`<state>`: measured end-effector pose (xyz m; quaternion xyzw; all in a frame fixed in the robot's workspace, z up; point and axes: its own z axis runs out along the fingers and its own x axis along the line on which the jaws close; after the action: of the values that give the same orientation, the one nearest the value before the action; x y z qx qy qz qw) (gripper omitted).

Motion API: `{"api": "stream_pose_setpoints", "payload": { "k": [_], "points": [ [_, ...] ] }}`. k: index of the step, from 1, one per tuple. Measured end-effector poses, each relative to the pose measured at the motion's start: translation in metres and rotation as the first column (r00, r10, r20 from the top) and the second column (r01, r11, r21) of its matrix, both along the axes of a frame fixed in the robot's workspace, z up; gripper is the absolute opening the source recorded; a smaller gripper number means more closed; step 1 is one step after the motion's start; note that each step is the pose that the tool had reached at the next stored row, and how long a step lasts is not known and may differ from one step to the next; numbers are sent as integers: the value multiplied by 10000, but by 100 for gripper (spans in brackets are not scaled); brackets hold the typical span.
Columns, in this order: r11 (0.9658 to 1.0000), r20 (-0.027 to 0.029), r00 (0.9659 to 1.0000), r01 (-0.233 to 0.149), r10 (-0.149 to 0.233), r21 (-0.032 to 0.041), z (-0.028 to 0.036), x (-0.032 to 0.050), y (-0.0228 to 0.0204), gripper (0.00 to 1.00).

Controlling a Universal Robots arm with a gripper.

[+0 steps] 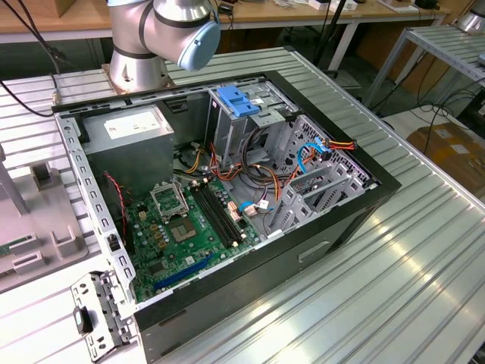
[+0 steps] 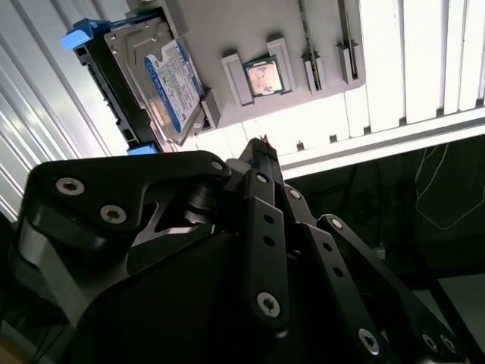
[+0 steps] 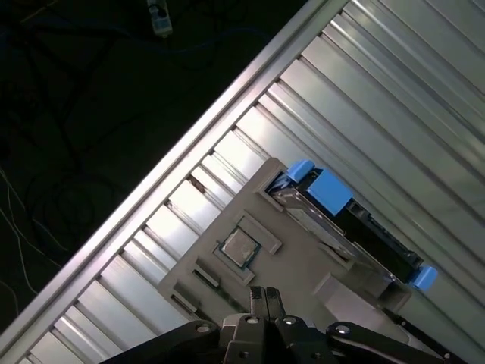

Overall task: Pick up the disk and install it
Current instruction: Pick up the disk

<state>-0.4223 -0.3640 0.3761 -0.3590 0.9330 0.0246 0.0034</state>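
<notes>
Our black two-finger gripper (image 2: 261,145) hangs clenched and empty near the grey plastic fixture tray (image 2: 250,30).
The grey-metal hard disk with blue rails (image 2: 168,80) stands on edge at the tray's edge, we judge for easy pinching.

Exterior view: high up, angled down at mid-range on the open case (image 1: 318,243) on the ribbed tabletop (image 1: 409,288), arm (image 1: 136,68) at the far edge. Both wrist views sit just behind the fingers (image 2: 267,227) (image 3: 256,299), looking past them, fairly near, onto the grey tray (image 2: 250,30) (image 3: 295,250). Shared by both: tray, disk (image 2: 167,87) (image 3: 364,227), tabletop edge. The tray also shows at the exterior view's left (image 1: 45,220).
</notes>
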Motion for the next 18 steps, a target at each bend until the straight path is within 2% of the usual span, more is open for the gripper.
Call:
{"api": "stream_pose_setpoints", "payload": {
  "k": [5,10,15,18],
  "points": [
    [9994,0,9994,-356,356,0,0,0,0,11],
    [9972,0,9972,-745,745,0,0,0,0,11],
    [9940,0,9940,-1097,1097,0,0,0,0,11],
    [9905,0,9905,-1378,1378,0,0,0,0,11]
  ]
}}
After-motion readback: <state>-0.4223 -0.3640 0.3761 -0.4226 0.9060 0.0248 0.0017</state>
